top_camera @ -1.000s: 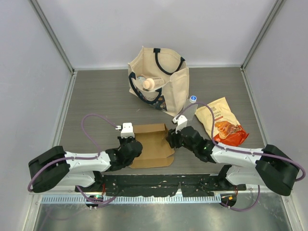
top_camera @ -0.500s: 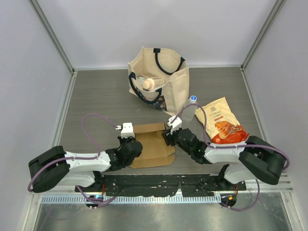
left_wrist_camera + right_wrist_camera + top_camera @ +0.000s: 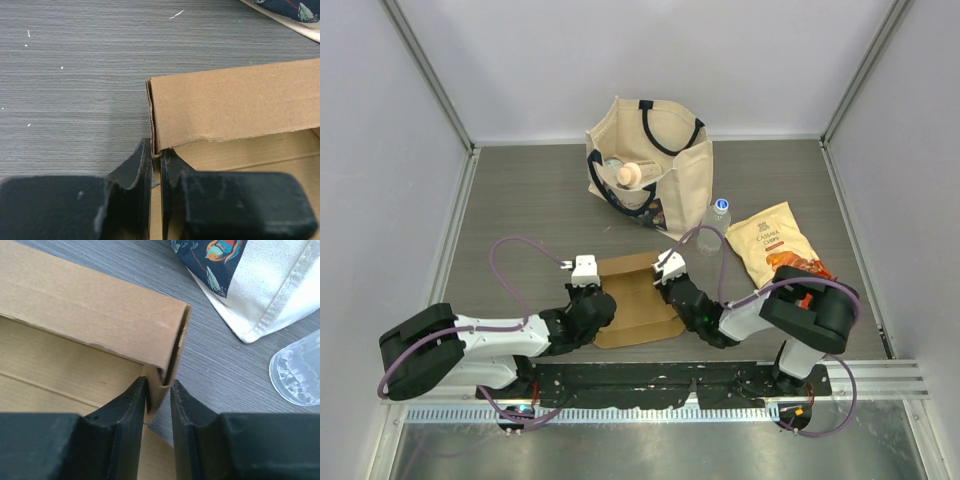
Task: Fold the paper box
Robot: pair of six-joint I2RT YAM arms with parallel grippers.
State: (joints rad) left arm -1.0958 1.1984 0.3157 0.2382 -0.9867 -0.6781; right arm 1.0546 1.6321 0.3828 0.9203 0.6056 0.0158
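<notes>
Two grippers meet the paper box (image 3: 635, 305) at opposite ends of its raised far wall. The left gripper (image 3: 156, 148) is clamped on the thin cardboard at the wall's left corner, its fingers all but touching with only the sheet between them; the right gripper (image 3: 159, 384) straddles a small flap at the wall's right corner, jaws partly apart, with the flap against one finger and a dark sliver of gap beside the other.

The box lies open side up on the grey table (image 3: 520, 200), between the two arms and near their bases; the raised wall runs left to right, its right end slightly farther from the arms; from above the blank looks close to square, so its long axis cannot be told; its near edge lies close to the arms' mounting rail.

Beyond the far wall stands a cream tote bag (image 3: 685, 190), its lower corner near the box's right end; a clear bottle (image 3: 718, 215) sits just beside the bag; a snack pouch (image 3: 770, 245) lies well to the right; bare tabletop stretches left of the box and behind its left corner.
</notes>
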